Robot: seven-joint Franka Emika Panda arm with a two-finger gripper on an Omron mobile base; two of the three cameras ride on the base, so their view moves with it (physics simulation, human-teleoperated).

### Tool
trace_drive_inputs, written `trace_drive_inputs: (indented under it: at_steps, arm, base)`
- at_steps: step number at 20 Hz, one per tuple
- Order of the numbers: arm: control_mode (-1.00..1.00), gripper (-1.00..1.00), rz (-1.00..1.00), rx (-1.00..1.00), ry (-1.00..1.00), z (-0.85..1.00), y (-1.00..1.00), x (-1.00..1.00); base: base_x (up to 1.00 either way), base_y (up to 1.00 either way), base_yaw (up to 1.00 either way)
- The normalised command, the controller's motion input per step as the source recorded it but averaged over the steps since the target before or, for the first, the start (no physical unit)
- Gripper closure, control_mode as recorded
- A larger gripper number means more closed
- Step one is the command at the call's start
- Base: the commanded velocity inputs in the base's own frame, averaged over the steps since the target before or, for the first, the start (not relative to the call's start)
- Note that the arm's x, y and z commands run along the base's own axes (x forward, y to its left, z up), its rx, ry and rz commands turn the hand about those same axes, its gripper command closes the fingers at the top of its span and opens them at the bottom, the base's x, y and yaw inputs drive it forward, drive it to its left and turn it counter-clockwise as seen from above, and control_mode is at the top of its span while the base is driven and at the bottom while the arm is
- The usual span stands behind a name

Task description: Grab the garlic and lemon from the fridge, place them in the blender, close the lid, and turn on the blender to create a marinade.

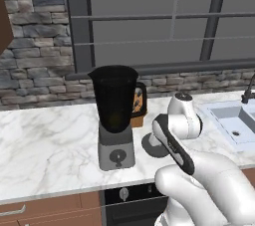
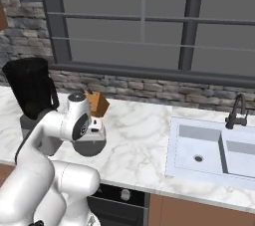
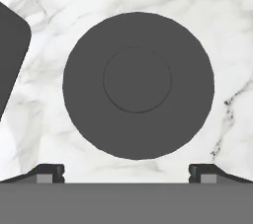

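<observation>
The blender [image 1: 117, 115] stands on the marble counter, its dark jar open at the top, also at the left in the right base view [image 2: 32, 90]. The lid [image 3: 138, 85], a flat dark grey disc, lies on the counter just right of the blender's base [image 1: 149, 145] [image 2: 89, 146]. My gripper [image 3: 126, 172] hangs straight above the lid, open, its fingertips spread wide with nothing between them. The garlic, lemon and fridge are out of view; I cannot make out what is inside the jar.
A wooden knife block [image 2: 97, 103] stands behind the blender and the lid. A sink [image 2: 214, 153] with a dark faucet [image 2: 236, 113] is set into the counter to the right. A stone wall and a window run along the back.
</observation>
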Motion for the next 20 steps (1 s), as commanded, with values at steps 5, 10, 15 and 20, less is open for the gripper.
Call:
trace_drive_inputs:
  at_steps: [5, 10, 15, 20]
  arm:
    - [-1.0, -1.0, 0.0, 0.0, 0.0, -0.35, 0.0, 0.39]
    - [-1.0, -1.0, 0.0, -0.02, 0.0, -0.32, 0.07, 0.23]
    - [-1.0, -1.0, 0.0, -0.03, 0.0, -0.39, 0.04, 0.0]
    - [-1.0, -1.0, 0.0, -0.01, 0.0, -0.34, 0.0, 0.16]
  base:
    - [0.0, 0.0, 0.0]
    - [0.0, 0.0, 0.0]
    - [0.0, 0.0, 0.0]
    - [0.0, 0.0, 0.0]
